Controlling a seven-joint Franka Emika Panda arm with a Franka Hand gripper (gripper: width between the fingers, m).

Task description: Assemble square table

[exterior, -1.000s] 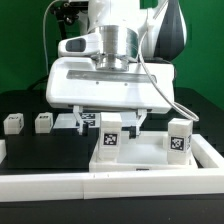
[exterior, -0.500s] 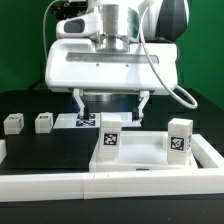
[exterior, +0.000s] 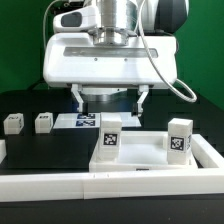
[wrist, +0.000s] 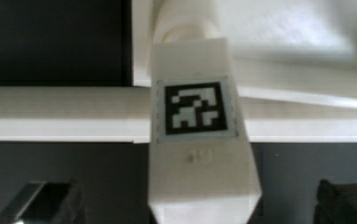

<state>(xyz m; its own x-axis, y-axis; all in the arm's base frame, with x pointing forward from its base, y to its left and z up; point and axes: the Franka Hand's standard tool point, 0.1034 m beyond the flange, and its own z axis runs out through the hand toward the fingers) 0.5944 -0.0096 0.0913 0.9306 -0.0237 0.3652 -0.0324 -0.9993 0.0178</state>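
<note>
The square table's white slab (exterior: 145, 155) lies on the black table inside the white border bars. Two tagged white legs stand upright on it, one at its left (exterior: 109, 136) and one at its right (exterior: 179, 139). Two more loose legs (exterior: 13, 124) (exterior: 44, 122) lie on the exterior view's left. My gripper (exterior: 111, 106) is open and empty just above the left standing leg, with a finger on either side. In the wrist view that leg (wrist: 196, 105) shows its tag between the dark fingertips (wrist: 42, 202) of my gripper (wrist: 196, 208), which do not touch it.
The marker board (exterior: 82, 121) lies flat behind the slab under the gripper. Long white border bars run along the front (exterior: 100, 185) and the exterior view's right (exterior: 211, 150).
My gripper has risen straight up off the left standing leg, which stays upright on the slab. Nothing else has moved.
</note>
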